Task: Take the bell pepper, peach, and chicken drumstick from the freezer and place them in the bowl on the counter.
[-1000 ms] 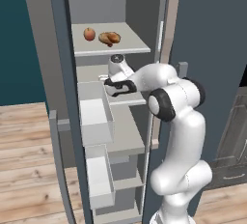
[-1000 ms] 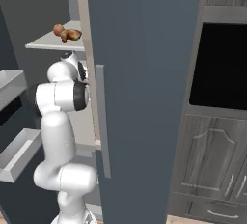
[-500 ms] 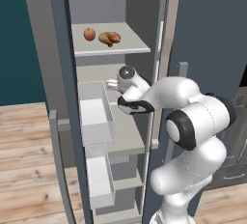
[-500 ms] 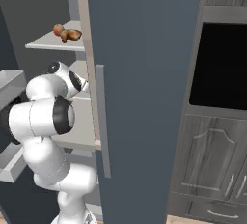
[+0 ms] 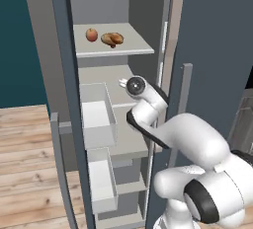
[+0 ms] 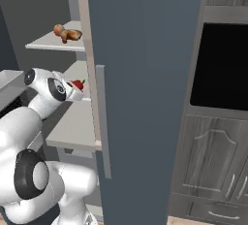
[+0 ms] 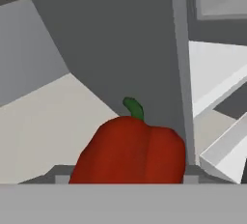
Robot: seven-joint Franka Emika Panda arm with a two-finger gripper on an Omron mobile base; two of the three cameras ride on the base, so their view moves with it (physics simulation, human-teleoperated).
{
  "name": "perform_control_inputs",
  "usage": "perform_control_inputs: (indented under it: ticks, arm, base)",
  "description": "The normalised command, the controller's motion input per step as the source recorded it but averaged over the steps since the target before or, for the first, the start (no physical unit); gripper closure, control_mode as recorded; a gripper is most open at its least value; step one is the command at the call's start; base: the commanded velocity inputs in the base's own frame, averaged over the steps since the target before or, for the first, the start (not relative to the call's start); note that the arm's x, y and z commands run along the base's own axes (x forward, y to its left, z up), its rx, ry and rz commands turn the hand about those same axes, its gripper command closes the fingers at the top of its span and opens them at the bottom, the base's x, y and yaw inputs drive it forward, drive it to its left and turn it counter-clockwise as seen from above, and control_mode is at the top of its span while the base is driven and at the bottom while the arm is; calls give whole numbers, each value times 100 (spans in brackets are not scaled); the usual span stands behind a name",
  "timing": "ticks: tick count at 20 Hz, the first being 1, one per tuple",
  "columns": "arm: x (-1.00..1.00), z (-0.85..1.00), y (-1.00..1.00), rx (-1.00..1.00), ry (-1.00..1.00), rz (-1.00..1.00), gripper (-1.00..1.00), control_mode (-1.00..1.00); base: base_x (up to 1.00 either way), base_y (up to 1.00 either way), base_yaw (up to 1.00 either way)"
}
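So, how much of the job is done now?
Done: the tall grey freezer stands open. In hand: the gripper holds the glossy red bell pepper, off the middle shelf. Left: the round orange-pink peach and golden-brown chicken drumstick lie on the upper shelf.

Seen from behind-left and behind-right of the arm, both facing the open freezer (image 5: 113,70) and sharing its chicken drumstick (image 5: 112,38) shelf, plus close-up from the hand onto the bell pepper (image 7: 130,150).
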Motion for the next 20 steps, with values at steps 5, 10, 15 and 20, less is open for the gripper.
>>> perform_control_inputs:
  ticks: [5,10,15,20]
  arm:
    - [-85,100,0,12,24,-15,100,-100]
    - [-80,87,-12,19,40,-5,100,-100]
    - [-94,-9,-50,23,17,1,100,-100]
    - [-65,-35,-45,10,3,-11,100,-100]
  base:
    - [0,0,0]
    - [0,0,0]
    - [0,0,0]
    - [0,0,0]
